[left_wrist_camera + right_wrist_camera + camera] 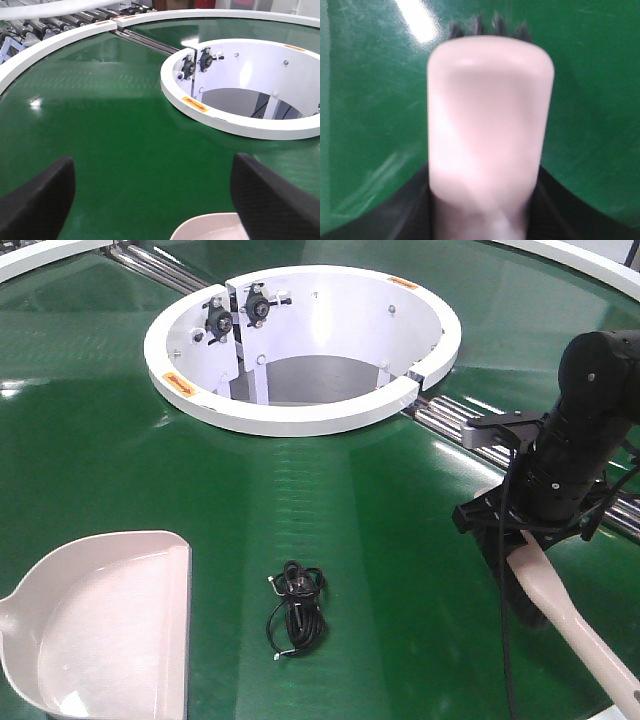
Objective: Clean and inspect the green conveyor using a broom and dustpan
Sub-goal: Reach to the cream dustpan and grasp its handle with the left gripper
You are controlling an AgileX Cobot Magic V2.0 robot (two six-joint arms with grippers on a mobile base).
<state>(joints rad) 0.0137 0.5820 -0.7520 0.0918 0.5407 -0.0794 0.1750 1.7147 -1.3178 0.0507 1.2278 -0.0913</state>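
Broom (572, 625) runs diagonally, handle near-right; right hand (518, 575) grips it.

Glossy green conveyor (350, 500), beige dustpan (110, 620) lying flat, broom (580, 630) seemingly tilted

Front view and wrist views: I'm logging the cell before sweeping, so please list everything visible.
green conveyor: one, dark green, fills the scene
ring hub: one, white, centre back
rollers: several, silver, beside the hub
bearing blocks: two, dark, inside hub
dustpan: one, pale pink, front left
cable bundle: one, black, right of dustpan
broom: one, pale pink, black bristles, front right
left fingers: two, black, open above dustpan rim
right fingers: two, black, shut on broom
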